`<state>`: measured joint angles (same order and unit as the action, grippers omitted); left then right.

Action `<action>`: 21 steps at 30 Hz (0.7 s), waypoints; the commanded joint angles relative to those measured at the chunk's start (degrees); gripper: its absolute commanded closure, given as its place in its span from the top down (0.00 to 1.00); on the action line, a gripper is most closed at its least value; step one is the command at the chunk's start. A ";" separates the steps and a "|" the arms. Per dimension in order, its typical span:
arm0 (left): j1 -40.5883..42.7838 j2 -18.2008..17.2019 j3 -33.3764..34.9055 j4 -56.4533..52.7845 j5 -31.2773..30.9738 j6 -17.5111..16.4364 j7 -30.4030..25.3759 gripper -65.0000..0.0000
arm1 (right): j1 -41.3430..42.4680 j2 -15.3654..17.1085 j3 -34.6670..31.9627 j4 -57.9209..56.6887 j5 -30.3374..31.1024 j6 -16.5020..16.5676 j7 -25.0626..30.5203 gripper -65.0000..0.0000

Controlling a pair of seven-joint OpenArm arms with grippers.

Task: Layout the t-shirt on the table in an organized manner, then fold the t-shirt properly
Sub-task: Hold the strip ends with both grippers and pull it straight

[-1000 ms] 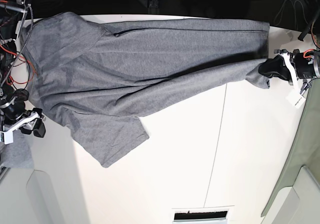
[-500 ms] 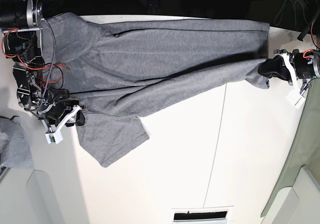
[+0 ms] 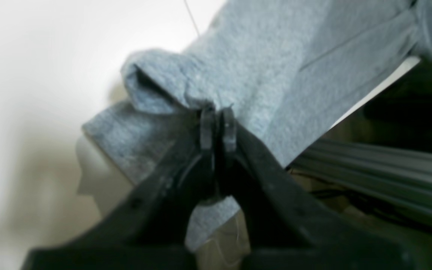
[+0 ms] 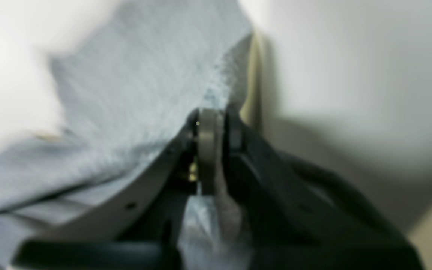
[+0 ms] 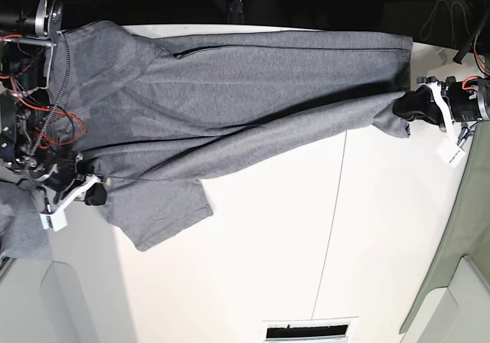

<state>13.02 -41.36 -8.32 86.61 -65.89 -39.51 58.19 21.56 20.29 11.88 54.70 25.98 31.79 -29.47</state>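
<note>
The heather-grey t-shirt (image 5: 230, 98) lies stretched across the far half of the white table (image 5: 268, 266), with one sleeve (image 5: 164, 213) spread toward the front. My left gripper (image 5: 407, 104), on the base view's right, is shut on a bunched edge of the shirt; the left wrist view shows its jaws (image 3: 218, 125) pinching a fold of the cloth (image 3: 261, 75). My right gripper (image 5: 95, 194), on the base view's left, is shut on the shirt's edge near the sleeve; the right wrist view shows it (image 4: 216, 123) clamped on the cloth (image 4: 137, 97). No logo shows.
A scrap of grey cloth (image 5: 14, 232) lies at the left edge. Pale bin-like corner pieces (image 5: 69, 305) (image 5: 459, 305) stand at the front corners. A dark slot (image 5: 306, 330) is at the front edge. Cables and dark gear (image 5: 31, 67) crowd the far left.
My right gripper moved in onto the shirt's edge beside the sleeve, shut on it, then pulled it back to the left. The sleeve shifted left. The left gripper held still.
</note>
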 commanded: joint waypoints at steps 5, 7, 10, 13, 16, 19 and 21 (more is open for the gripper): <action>-0.50 -1.38 -0.70 0.72 -1.25 -0.49 -0.76 0.00 | -11.65 4.72 7.50 16.28 11.63 0.66 -6.82 0.00; -0.48 -1.38 -0.70 0.72 -1.25 -0.49 -0.74 0.00 | -17.05 5.62 9.70 22.27 15.15 0.63 -8.76 0.00; -0.46 -1.36 -0.70 0.72 -1.53 -0.49 -0.52 0.00 | -24.65 6.05 13.25 29.75 18.05 0.63 -10.21 0.00; -0.46 -1.36 -0.70 0.72 -2.71 -0.49 1.03 0.00 | -31.10 6.03 15.98 33.86 20.65 0.63 -10.23 0.00; -0.42 -1.36 -0.70 0.72 -2.67 -0.49 1.22 0.00 | -35.15 5.81 16.37 34.21 21.59 0.61 -10.23 0.00; -0.31 -1.31 -0.70 0.72 -2.71 -0.49 1.18 0.00 | -37.44 4.76 16.15 34.16 21.18 0.63 -10.21 0.08; -0.33 -1.33 -0.70 0.72 -2.71 -0.49 1.03 0.00 | -37.46 4.09 16.17 34.14 20.39 0.61 -10.14 0.39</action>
<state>13.04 -41.45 -8.32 86.61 -67.40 -39.51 59.99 -16.21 23.27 27.64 87.90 45.60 31.99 -40.97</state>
